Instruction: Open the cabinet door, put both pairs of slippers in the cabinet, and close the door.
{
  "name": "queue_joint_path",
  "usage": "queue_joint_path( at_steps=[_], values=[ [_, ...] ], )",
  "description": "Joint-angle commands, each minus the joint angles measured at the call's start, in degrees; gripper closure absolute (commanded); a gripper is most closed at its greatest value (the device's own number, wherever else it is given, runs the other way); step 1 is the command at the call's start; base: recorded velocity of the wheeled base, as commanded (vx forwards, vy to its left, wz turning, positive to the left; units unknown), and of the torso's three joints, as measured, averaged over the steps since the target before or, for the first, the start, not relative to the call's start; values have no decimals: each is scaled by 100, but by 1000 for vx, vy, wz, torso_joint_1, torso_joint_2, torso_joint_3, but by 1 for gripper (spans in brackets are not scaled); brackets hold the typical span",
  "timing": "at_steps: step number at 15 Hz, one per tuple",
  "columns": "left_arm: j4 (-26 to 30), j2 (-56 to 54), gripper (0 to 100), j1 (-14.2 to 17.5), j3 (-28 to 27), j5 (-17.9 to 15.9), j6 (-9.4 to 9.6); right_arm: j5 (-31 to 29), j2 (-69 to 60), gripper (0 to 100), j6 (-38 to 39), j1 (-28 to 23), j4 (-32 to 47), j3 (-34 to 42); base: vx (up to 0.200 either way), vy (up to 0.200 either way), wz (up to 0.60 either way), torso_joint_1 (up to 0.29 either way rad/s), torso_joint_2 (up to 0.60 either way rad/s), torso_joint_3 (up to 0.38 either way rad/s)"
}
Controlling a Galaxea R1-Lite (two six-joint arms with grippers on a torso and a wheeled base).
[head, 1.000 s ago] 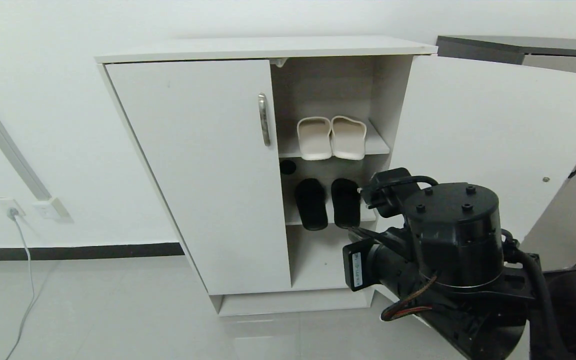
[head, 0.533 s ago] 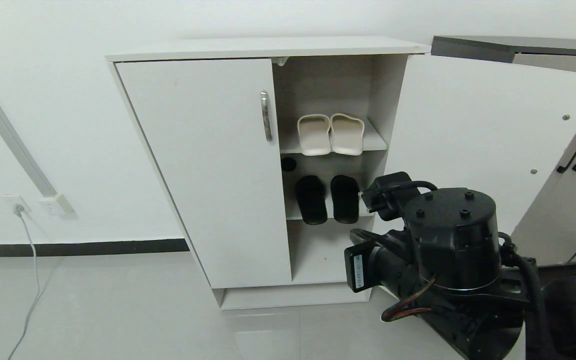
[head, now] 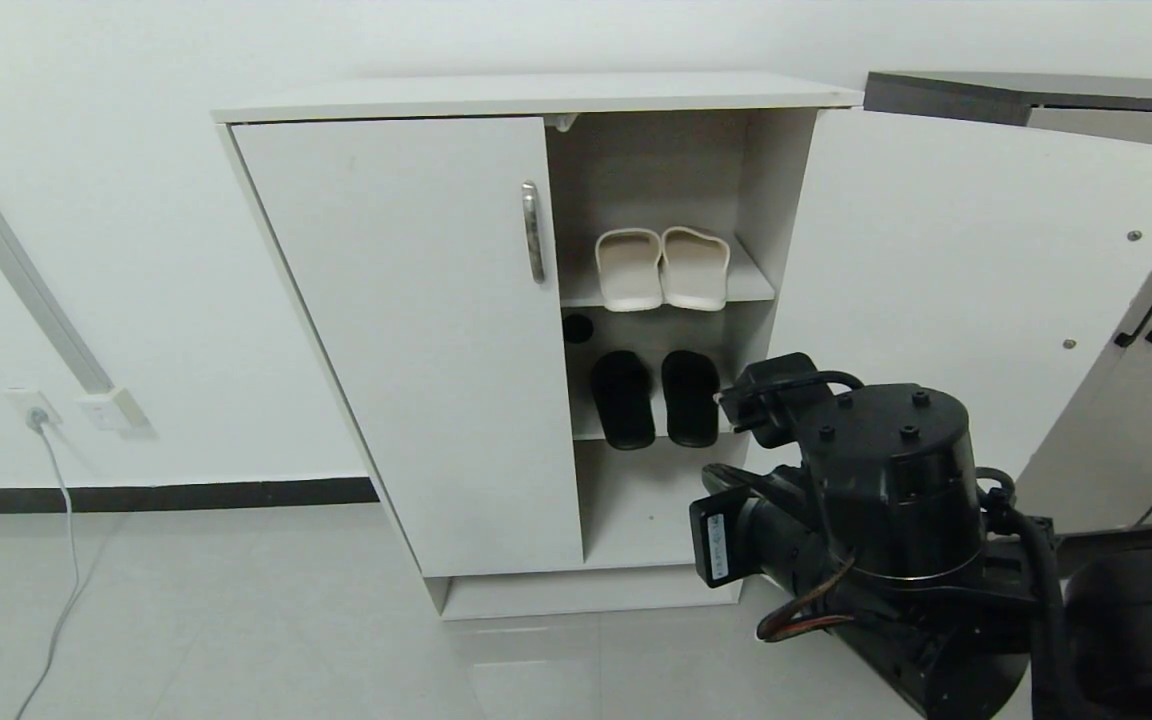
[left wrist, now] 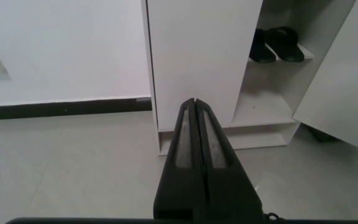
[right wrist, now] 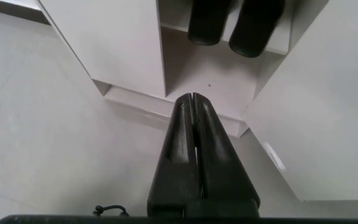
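Evidently both pairs were stowed in the cabinet point(head: 536, 95): white slippers point(head: 663, 270) on the upper shelf, black slippers point(head: 656, 398) below. The door point(head: 936, 290) stood swung wide to the robot's right. The right gripper point(right wrist: 193, 96), pressed closed and empty, hung low before the opening with the door panel near on its right; that arm was judged nearer. The left gripper point(left wrist: 194, 101) was likewise closed and empty.

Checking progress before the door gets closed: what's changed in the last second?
The view shifted as the camera moved. The right arm dipped slightly. The white slippers and black slippers stayed on their shelves; the cabinet door stayed open.
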Motion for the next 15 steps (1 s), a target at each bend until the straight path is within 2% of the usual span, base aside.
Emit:
queue_joint_path(
  at_steps=[1,7,10,15],
  values=[
    [-1,5,100,0,0,0,-1,-1,16,100,-1,3,-1,2,0,0,0,0,0,0],
    [-1,5,100,0,0,0,-1,-9,87,100,-10,3,-1,28,0,0,0,0,-27,-31],
    [-1,5,100,0,0,0,-1,-18,87,100,-10,3,-1,28,0,0,0,-1,-199,-334],
    [-1,5,100,0,0,0,-1,-18,87,100,-19,3,-1,28,0,0,0,62,-511,-366]
  ],
)
